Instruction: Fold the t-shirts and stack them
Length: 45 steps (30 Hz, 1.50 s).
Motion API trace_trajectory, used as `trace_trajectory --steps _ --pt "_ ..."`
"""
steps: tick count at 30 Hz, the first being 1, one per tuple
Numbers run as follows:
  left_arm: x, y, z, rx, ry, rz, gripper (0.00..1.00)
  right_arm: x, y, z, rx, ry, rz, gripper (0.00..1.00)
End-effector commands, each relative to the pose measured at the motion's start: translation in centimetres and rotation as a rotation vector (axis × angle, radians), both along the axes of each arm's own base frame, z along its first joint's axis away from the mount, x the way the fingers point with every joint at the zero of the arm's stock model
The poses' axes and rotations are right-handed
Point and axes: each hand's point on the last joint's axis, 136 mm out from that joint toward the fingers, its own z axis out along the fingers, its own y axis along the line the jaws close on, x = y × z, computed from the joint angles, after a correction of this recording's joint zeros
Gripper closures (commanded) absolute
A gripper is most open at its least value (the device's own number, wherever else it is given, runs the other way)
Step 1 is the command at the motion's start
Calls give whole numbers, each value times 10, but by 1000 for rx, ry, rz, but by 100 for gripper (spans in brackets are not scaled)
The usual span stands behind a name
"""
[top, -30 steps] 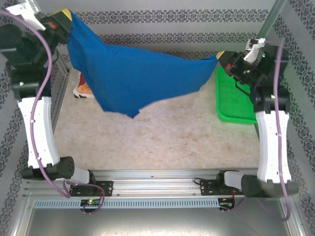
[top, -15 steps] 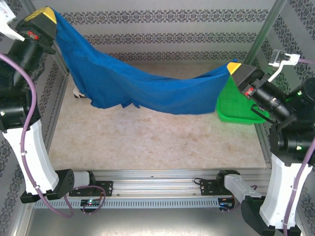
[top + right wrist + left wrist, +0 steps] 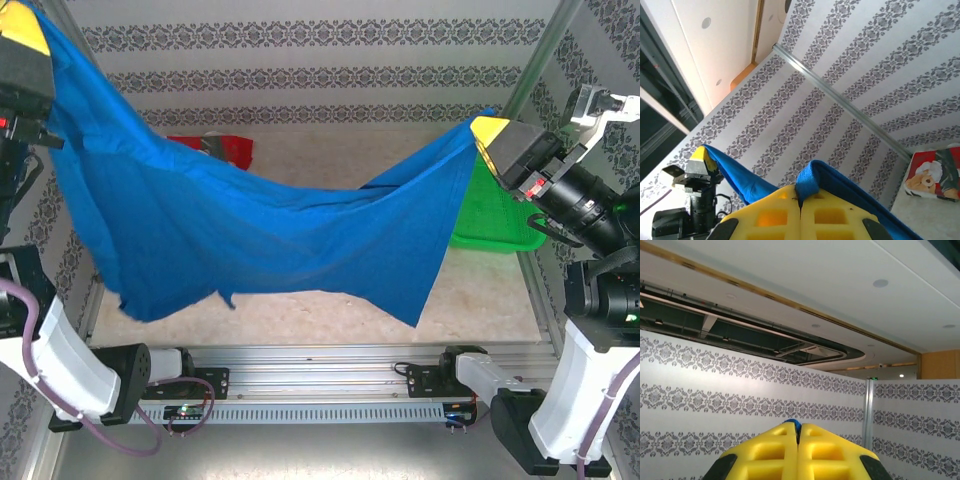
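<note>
Top external: blue t-shirt (image 3: 250, 240) aloft between clamped left fingers (image 3: 22, 28) and right fingers (image 3: 490, 128)

From above and behind my bases (image 3: 150, 368), the top camera overlooks the counter (image 3: 480, 298). Wrist cameras hug my left gripper (image 3: 798, 426) and right gripper (image 3: 801, 198), facing up the patterned wall (image 3: 740, 375), which all views share.

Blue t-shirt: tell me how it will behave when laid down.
Likely floppy: the blue t-shirt sags deeply between the left end effector and right end effector. Probably light, since two small pinches hold it. It may bunch on landing.
</note>
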Motion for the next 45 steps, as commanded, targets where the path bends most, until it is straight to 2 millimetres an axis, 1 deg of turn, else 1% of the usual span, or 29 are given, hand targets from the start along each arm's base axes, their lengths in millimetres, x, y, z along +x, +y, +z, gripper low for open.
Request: trace_trajectory --steps 1,3,6,9,11,12,14,15,17,18,20,22,23,25,28,32,35,38,40,45 --pt "22 7 -17 -17 73 27 100 -10 4 0 -4 -9 34 100" --pt "46 13 -36 -27 148 37 100 5 2 -15 -19 33 18 100" --pt "99 23 -77 -34 282 51 100 39 -3 -46 -36 104 -12 100" --pt "149 28 -118 -36 380 30 100 79 -10 -78 -77 153 -51 100" --pt "185 33 -149 -48 439 16 100 112 -18 -106 -120 211 -103 100" --pt "199 36 -161 -56 459 20 100 126 -19 -118 -139 223 -103 100" --pt "235 41 -197 -69 523 8 100 160 -32 -156 -186 313 -179 100" --pt "249 44 -213 -81 554 10 100 172 -33 -170 -203 327 -178 100" --pt "276 47 -245 -81 601 -4 100 200 -44 -210 -248 417 -223 100" --pt "288 50 -260 -89 622 5 100 209 -46 -224 -278 427 -228 100" --pt "312 54 -294 -92 677 4 100 230 -58 -261 -336 502 -274 100" --pt "333 57 -322 -97 725 3 100 245 -62 -284 -381 527 -284 100" --pt "343 57 -334 -99 744 -9 100 252 -68 -296 -410 549 -307 100" --pt "360 58 -353 -109 771 -19 100 264 -73 -314 -442 577 -318 100" --pt "385 49 -381 -104 817 -66 100 281 -78 -346 -487 637 -317 100" --pt "409 43 -414 -102 858 -86 100 305 -80 -383 -507 698 -311 100" --pt "426 43 -439 -107 904 -101 100 322 -76 -402 -536 723 -301 100" --pt "439 45 -460 -106 931 -102 100 341 -74 -418 -572 739 -300 100" --pt "445 44 -470 -107 944 -110 100 353 -73 -428 -582 750 -298 100" --pt "461 46 -496 -134 983 -122 100 381 -80 -451 -628 774 -323 100"
